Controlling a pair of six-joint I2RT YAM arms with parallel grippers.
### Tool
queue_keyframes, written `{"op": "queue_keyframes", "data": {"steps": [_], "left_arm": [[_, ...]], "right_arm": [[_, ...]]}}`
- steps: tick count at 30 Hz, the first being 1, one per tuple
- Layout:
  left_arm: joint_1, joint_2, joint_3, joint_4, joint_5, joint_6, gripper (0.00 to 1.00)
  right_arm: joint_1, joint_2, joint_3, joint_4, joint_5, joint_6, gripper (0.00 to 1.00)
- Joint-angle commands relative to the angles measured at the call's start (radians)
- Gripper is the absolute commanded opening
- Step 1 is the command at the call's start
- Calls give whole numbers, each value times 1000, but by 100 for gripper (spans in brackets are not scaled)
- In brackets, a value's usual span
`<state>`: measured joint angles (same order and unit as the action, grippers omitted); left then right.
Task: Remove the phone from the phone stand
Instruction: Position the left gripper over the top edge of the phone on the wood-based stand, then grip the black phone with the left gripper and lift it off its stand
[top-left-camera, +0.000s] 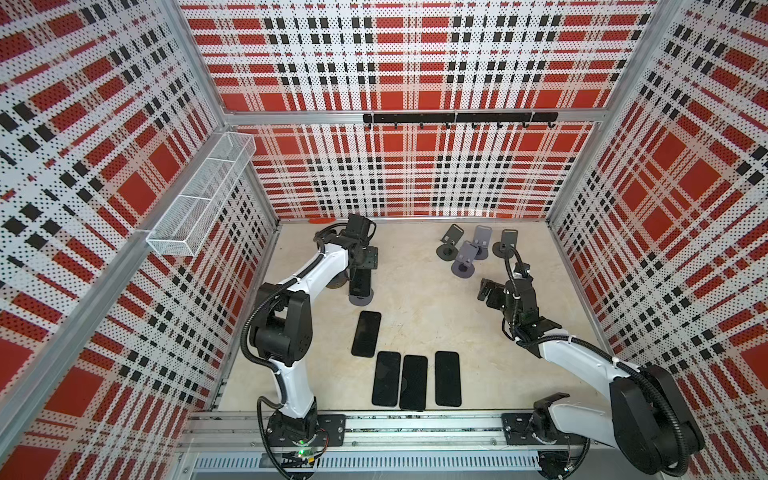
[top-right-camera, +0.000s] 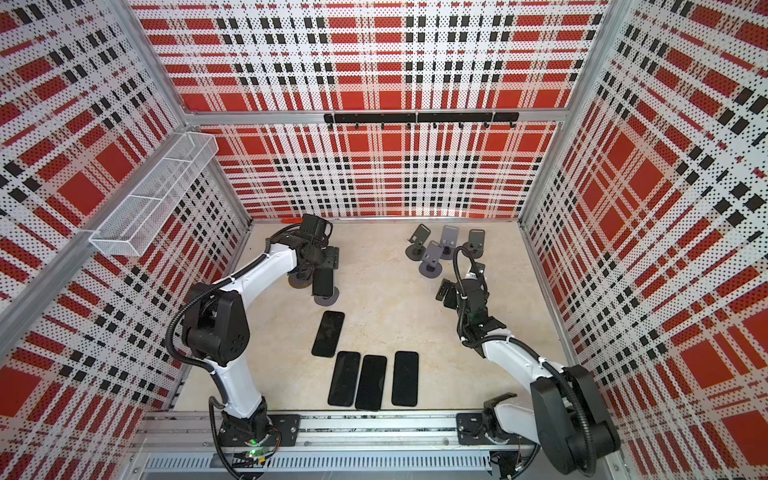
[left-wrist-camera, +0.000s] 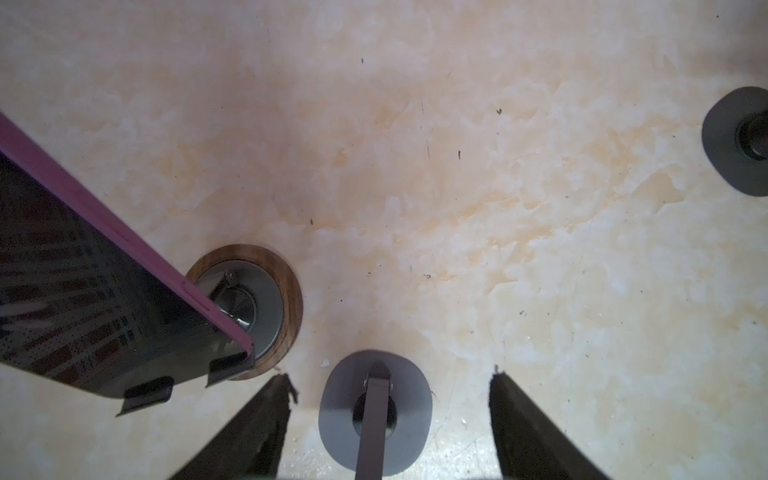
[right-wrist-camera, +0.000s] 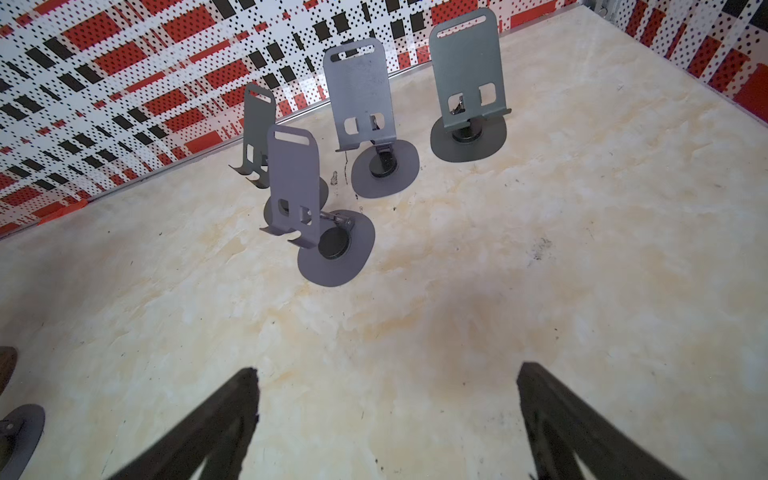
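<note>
A dark phone (top-left-camera: 360, 281) stands upright on a phone stand with a grey oval base (top-left-camera: 360, 297) at the back left, seen in both top views. My left gripper (left-wrist-camera: 390, 373) hangs right over the phone's top end. In the left wrist view its fingers stand apart on either side of the base (left-wrist-camera: 409, 440) and the stand's thin arm (left-wrist-camera: 372, 428), touching neither; the phone itself is out of that view. Beside it, a purple-cased phone (left-wrist-camera: 104, 291) leans on a wood-rimmed stand (left-wrist-camera: 291, 299). My right gripper (right-wrist-camera: 386, 368) is open and holds nothing, above bare table (top-left-camera: 486, 291).
Several empty grey stands (top-left-camera: 465, 249) cluster at the back right, ahead of the right gripper (right-wrist-camera: 357, 95). Several black phones (top-left-camera: 401, 380) lie flat near the front edge. A wire basket (top-left-camera: 199, 187) hangs on the left wall and a hook rail (top-left-camera: 459, 118) on the back wall.
</note>
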<state>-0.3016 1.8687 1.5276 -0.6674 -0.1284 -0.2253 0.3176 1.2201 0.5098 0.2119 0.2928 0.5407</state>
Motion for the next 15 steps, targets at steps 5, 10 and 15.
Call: {"op": "queue_keyframes", "data": {"steps": [5, 10, 15], "left_arm": [[5, -77, 36, -18, 88, -22, 69], [-8, -130, 82, -63, 84, -24, 67], [-88, -165, 69, -58, 156, -40, 66]], "right_arm": [[-7, 16, 28, -12, -16, 1, 100], [-6, 0, 24, -14, -10, -2, 100], [-7, 11, 28, -14, -19, -4, 100]]}}
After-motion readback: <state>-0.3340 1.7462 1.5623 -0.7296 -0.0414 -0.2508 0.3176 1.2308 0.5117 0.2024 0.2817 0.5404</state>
